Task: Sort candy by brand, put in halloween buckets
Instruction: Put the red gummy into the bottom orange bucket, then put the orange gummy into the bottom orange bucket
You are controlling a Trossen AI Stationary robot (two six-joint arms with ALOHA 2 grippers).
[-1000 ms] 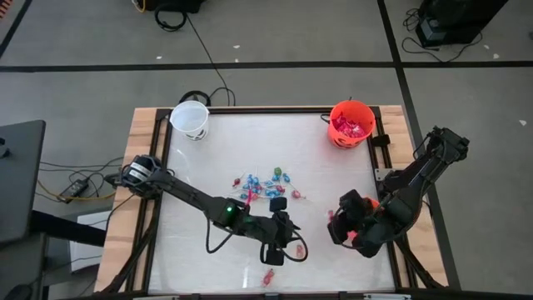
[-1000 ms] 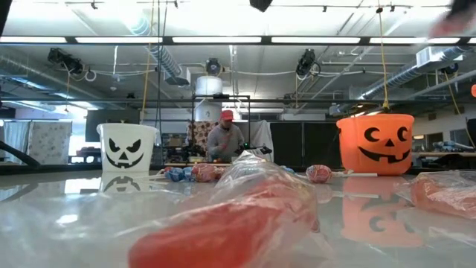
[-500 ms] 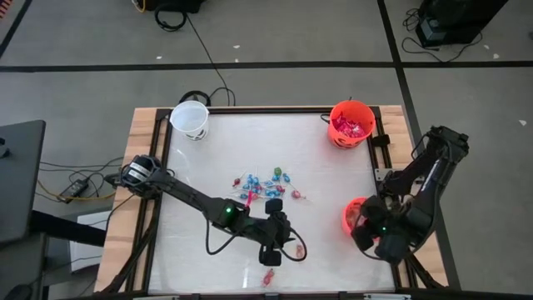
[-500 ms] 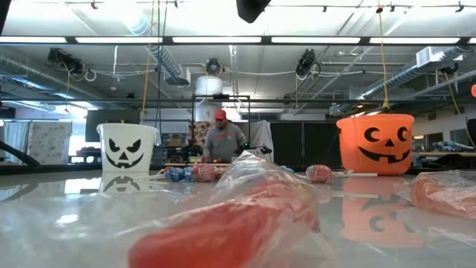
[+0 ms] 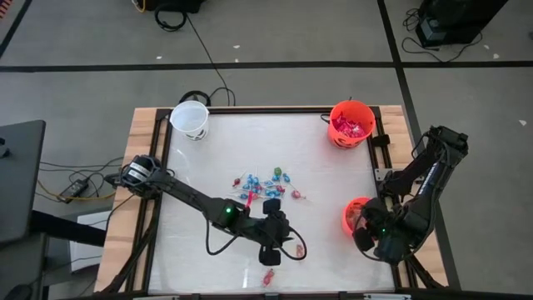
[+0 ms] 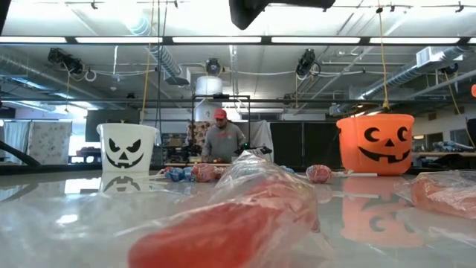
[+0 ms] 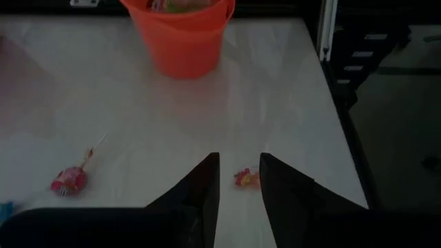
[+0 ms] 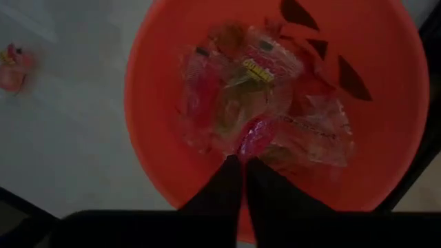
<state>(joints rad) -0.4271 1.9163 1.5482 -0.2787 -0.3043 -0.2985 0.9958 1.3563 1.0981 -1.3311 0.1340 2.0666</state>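
Observation:
Three halloween buckets stand on the table: a white one [image 5: 190, 119] at the far left, an orange one [image 5: 351, 123] at the far right, and an orange one [image 5: 353, 217] near the right edge, with clear-wrapped candy inside [image 8: 275, 83]. Loose candy [image 5: 266, 185] lies mid-table. My right gripper [image 8: 241, 164] hangs over the near orange bucket, shut on a red candy [image 8: 255, 134]. My left gripper [image 7: 239, 165] is open above the table near its front; a small candy [image 7: 244, 179] on the table shows between its fingers, untouched. My right gripper pinches the red candy by its near end [image 8: 247, 153] at the very ends of its two fingers. The fingers point straight down from above. The candy hangs clear below them, over the bucket's inside and the wrapped pieces lying there.
Single candies lie near the front edge [image 5: 268, 277] and beside the left gripper [image 5: 297, 250]; a round red one with a stick [image 7: 69, 180] lies on the table farther off. A big clear-wrapped red candy [image 6: 223, 223] fills the low view. A person [image 6: 223, 138] stands in the room beyond.
My right gripper has swung toward the table's right edge and tipped to point down, uncovering the near orange bucket and ending over its inside. The left arm has kept almost still.

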